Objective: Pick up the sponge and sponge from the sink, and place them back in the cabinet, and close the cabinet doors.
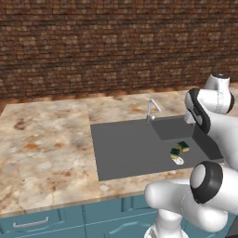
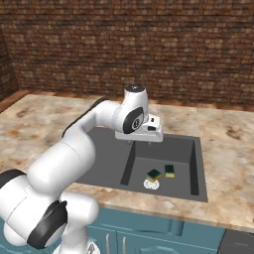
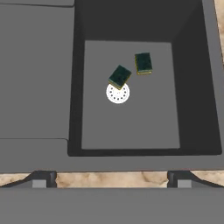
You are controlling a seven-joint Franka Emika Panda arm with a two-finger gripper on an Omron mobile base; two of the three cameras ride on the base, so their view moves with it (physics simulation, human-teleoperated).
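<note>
The sink [image 2: 111, 163] is seen as a wide dark grey recess in the tan marble counter [image 1: 46, 148], with a shallow flat section on one side and a deeper basin on the other. A small silver faucet [image 1: 152, 110] stands at the rear rim. Both task items lie on the floor of the deeper basin. In the hand view, the basin is framed by steep dark walls, and the gripper [image 3: 111, 183] is held above the near rim with its two fingertips [image 3: 39, 179] spread wide apart and nothing between them.

The near sponge [image 3: 119, 76] lies rotated, green face up, with one corner touching or overlapping the round white drain [image 3: 118, 93]. The far sponge [image 3: 143, 63] lies just beside it, squarer to the basin walls, with a small gap between the two.

The following faults are judged possible from this position:

- A descent along the present line may bring the hand or a finger against the basin wall, since the sponges lie below the rim and closer to the far end.
- Because the two sponges are so close, one finger may land on the neighbour and push it aside or trap both.
- The near sponge is rotated; if the wrist is not turned to match, it may be gripped across its corners and squeezed out.
- Being soft and small, either sponge may compress and slip during the lift.
</note>
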